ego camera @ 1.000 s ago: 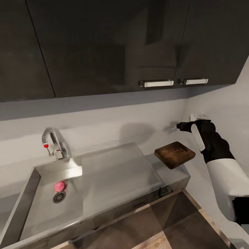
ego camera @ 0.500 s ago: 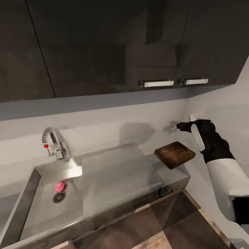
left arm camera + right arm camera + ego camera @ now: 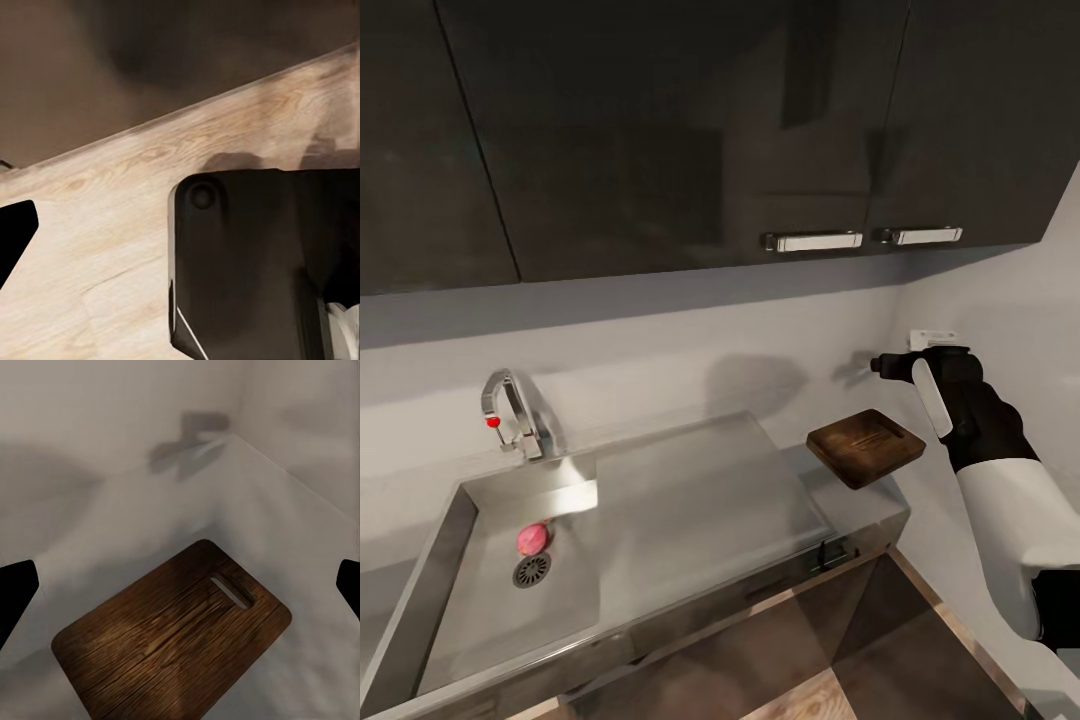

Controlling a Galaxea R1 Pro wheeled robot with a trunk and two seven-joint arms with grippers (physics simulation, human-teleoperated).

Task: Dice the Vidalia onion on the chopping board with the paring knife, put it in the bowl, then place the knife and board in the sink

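at the 7 o'clock part of the head view, the sink (image 3: 455, 610) sits recessed in the grey countertop (image 3: 865, 505), with a flat drainboard (image 3: 700, 500) running toward 3 o'clock from the basin. the vidalia onion (image 3: 532, 538), pinkish and small, lies on the basin floor, touching or just beside the round metal drain (image 3: 531, 570) at the drain's 12 o'clock side. the chrome tap (image 3: 512, 412) with a red dot stands behind the basin at its 12 o'clock edge.

the chopping board (image 3: 865, 447) lies flat on the countertop at the 3 o'clock end, past the drainboard, near the corner where the two walls meet. in the right wrist view the chopping board (image 3: 172, 641) is a dark brown wooden rectangle with rounded corners and a slotted handle hole near one short end; nothing rests on it.

the right gripper (image 3: 905, 366) hangs above the countertop at the 1 o'clock side of the board, apart from it. in the right wrist view its two dark fingertips (image 3: 16, 585) appear at opposite edges, spread wide with nothing between them.

the left wrist view faces a light wood-grain floor (image 3: 105, 247) and a dark part of the robot's body (image 3: 255, 262); one dark fingertip (image 3: 15, 232) appears at the edge, and the left pincer's state cannot be told.

dark upper cabinets (image 3: 660, 130) with two pale handles (image 3: 812, 241) hang above the counter.
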